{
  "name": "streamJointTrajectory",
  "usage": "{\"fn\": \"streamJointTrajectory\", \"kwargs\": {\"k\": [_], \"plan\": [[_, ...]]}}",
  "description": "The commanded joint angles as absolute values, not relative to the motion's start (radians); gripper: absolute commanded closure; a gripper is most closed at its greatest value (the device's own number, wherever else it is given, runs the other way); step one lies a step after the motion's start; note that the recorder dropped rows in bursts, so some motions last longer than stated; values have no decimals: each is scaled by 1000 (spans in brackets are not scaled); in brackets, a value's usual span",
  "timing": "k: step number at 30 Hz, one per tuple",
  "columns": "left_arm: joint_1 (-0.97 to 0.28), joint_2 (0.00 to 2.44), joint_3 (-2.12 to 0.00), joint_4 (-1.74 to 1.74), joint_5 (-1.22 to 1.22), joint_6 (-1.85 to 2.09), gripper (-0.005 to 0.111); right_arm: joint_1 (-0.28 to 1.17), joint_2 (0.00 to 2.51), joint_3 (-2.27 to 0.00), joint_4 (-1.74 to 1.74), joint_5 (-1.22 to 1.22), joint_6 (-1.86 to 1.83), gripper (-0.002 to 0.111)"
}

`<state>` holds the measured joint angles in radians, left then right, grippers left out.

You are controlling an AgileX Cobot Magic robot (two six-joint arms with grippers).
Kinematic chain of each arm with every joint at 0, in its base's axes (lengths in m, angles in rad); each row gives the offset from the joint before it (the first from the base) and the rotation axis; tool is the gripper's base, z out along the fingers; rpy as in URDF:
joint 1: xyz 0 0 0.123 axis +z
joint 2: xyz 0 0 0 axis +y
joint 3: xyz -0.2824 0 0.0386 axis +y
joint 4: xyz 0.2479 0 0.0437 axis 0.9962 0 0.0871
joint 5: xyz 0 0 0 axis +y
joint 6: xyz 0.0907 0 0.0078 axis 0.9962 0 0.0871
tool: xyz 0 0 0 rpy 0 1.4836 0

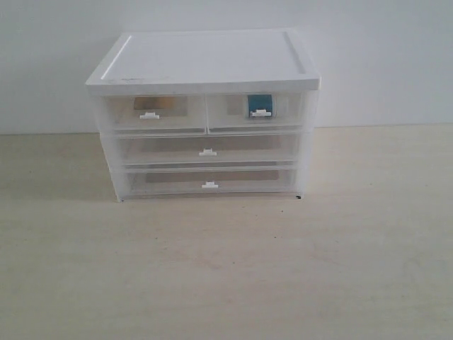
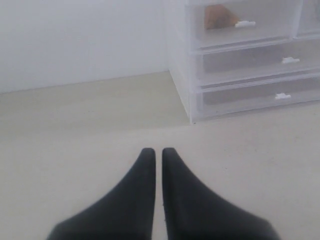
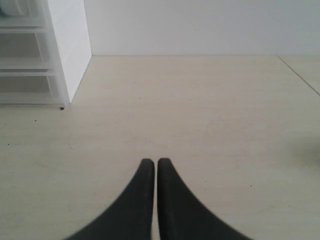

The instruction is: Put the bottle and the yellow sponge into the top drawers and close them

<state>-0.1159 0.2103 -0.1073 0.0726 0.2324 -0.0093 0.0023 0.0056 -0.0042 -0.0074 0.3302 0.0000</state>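
Both top drawers of the white-topped cabinet point(image 1: 205, 60) are pushed in. Through the translucent front of the left top drawer point(image 1: 152, 113) shows the yellow sponge point(image 1: 157, 103), also seen as an orange-yellow block point(image 2: 219, 16) from the left wrist. The bottle point(image 1: 260, 105) shows its blue-teal label inside the right top drawer point(image 1: 256, 111). Neither arm appears in the exterior view. My left gripper point(image 2: 158, 151) is shut and empty, hovering over bare table away from the cabinet's corner. Shut on nothing as well, my right gripper point(image 3: 152, 162) hangs over the table off the cabinet's other side.
Two full-width drawers point(image 1: 207, 152) point(image 1: 209, 184) below are shut. The cabinet stands at the back of a pale wooden table point(image 1: 226, 269), against a white wall. A table seam point(image 3: 299, 74) runs at the far right in the right wrist view.
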Motion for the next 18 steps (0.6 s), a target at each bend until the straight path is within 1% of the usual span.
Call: {"fn": "streamJointTrajectory", "kwargs": {"k": [1, 12, 18], "plan": [[-79, 156, -68, 41, 233, -7, 102, 0, 0, 0, -8, 322, -6, 108], [8, 0, 0, 7, 233, -7, 102, 0, 0, 0, -8, 322, -6, 108], [19, 0, 0, 7, 251, -7, 102, 0, 0, 0, -8, 322, -6, 108]]}}
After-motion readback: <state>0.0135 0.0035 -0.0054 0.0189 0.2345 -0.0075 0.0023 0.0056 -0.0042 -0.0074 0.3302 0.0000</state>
